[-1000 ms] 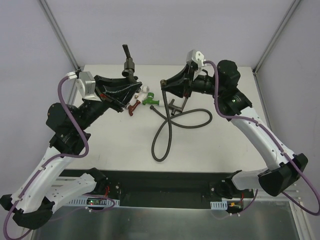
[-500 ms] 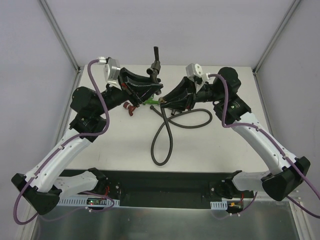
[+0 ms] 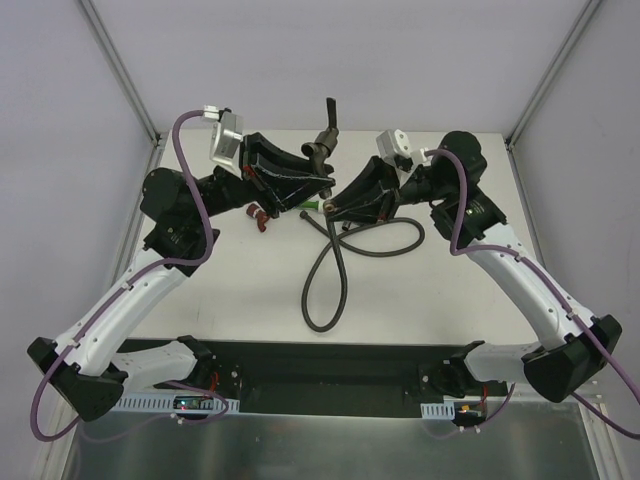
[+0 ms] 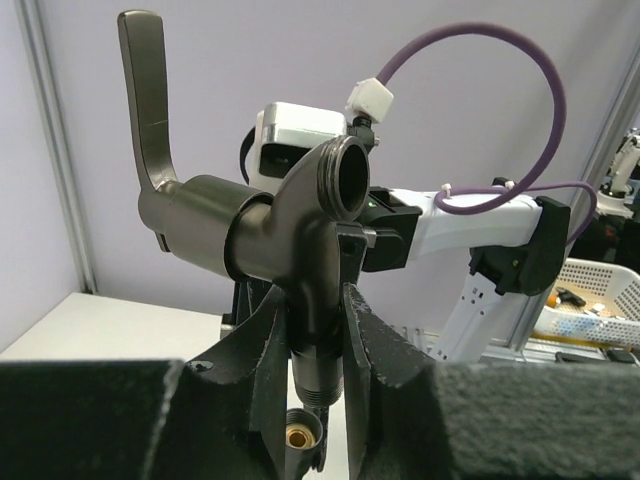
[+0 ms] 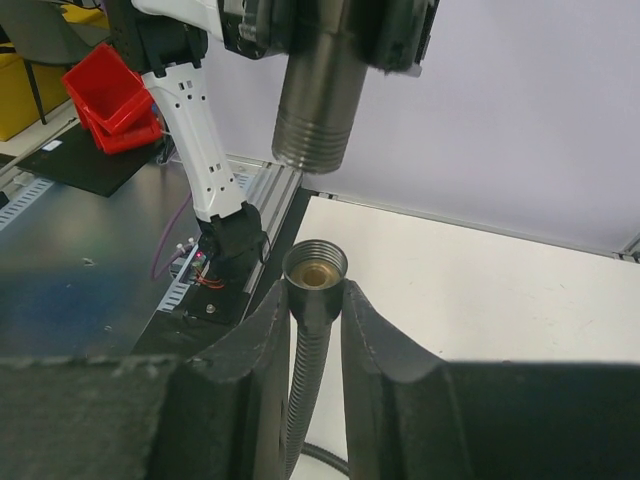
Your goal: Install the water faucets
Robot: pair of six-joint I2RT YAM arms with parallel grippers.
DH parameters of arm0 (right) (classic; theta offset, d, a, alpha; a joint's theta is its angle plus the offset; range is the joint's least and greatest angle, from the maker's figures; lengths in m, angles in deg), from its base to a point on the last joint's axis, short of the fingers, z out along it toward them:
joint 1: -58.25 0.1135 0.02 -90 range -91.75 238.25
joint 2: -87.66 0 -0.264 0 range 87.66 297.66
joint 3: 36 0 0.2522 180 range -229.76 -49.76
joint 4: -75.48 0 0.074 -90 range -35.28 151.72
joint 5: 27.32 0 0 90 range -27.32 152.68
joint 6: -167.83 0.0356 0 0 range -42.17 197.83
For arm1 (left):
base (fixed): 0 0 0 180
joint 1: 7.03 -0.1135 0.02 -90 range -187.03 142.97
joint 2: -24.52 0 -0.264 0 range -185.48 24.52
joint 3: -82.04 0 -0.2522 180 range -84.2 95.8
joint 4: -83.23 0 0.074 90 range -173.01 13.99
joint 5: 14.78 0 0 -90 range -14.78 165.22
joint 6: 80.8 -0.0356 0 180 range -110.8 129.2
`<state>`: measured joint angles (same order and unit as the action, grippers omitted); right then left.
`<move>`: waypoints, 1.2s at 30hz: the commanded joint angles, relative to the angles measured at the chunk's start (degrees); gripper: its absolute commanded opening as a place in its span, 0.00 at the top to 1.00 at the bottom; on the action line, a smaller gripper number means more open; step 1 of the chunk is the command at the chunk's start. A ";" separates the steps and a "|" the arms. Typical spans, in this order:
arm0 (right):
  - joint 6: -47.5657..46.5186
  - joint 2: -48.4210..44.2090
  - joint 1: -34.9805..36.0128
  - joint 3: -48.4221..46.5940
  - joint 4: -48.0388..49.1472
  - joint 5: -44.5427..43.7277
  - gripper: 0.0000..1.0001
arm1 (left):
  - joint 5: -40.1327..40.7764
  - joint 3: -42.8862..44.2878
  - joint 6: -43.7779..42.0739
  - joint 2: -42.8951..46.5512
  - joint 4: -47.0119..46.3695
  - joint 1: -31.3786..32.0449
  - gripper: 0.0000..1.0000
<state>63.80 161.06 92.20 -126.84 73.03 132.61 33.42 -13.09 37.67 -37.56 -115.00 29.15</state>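
My left gripper (image 3: pixel 318 180) is shut on the dull grey-brown metal faucet (image 3: pixel 323 140) and holds it in the air, lever handle (image 4: pixel 146 90) up and threaded end (image 5: pixel 315 110) pointing down. In the left wrist view the jaws (image 4: pixel 318 300) clamp its stem (image 4: pixel 290 230). My right gripper (image 3: pixel 336 206) is shut on the long dark hose just under its end nut (image 5: pixel 315 266). The nut faces up, directly below the faucet's thread, with a gap between them. It also shows in the left wrist view (image 4: pixel 298 432). A red faucet (image 3: pixel 260 215) and a sliver of the green faucet (image 3: pixel 311 205) lie on the table. The white one is hidden.
The rest of the hose (image 3: pixel 322 285) loops over the middle of the white table (image 3: pixel 220 270) towards its near edge. The two arms meet close together at the back centre. Red bins (image 5: pixel 110 100) stand off the table, beyond the dark front rail (image 3: pixel 320 365).
My left arm has swung right with the metal faucet, from the back left to the centre. My right gripper has moved towards the near edge with the hose end, until the two parts line up.
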 commanded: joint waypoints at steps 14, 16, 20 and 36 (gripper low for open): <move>-1.71 -3.53 -0.82 -5.45 0.99 6.36 0.98 | -3.46 2.89 -0.25 -2.16 -4.40 3.45 1.00; -1.71 -3.53 -0.82 -5.62 0.64 5.92 0.98 | -3.64 3.07 -0.61 -2.16 -4.14 3.63 1.00; -1.80 -3.36 -1.08 -5.80 -0.15 5.57 0.98 | -3.55 3.07 -0.70 -1.90 -4.14 3.98 1.00; -2.59 -4.15 -1.79 -6.16 -2.96 3.28 0.98 | -1.71 4.30 -9.83 -1.55 2.98 5.74 1.00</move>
<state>63.30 159.21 90.74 -130.56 68.29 135.37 30.82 -11.53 32.07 -40.34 -111.67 34.29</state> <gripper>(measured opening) 0.233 0.183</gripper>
